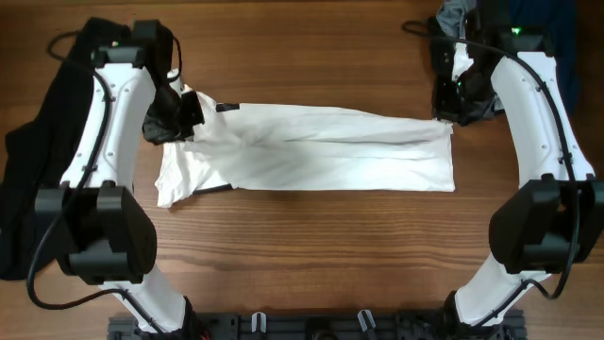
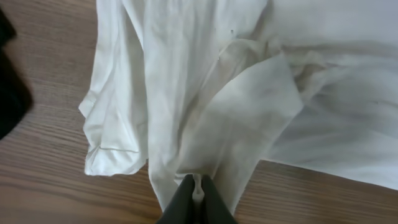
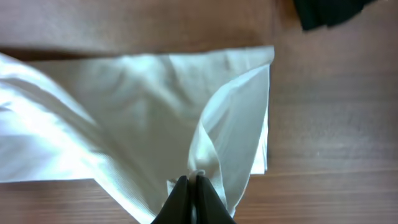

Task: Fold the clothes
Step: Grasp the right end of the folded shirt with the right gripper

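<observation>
White T-shirt (image 1: 321, 156) lay mid-table (image 1: 311, 255) as a long band, near edge flat. At its far edge, left gripper (image 2: 196, 182) pinched sleeve-end fabric and right gripper (image 3: 189, 178) pinched the hem corner. Judged: lengthwise fold in hand. Next move needs both pinches carried nearward evenly. Black garment (image 1: 24, 179) lay beside the left arm.

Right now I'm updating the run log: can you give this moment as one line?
left gripper: shut on white T-shirt | right gripper: shut on white T-shirt | black garment: aside, beside left arm
</observation>
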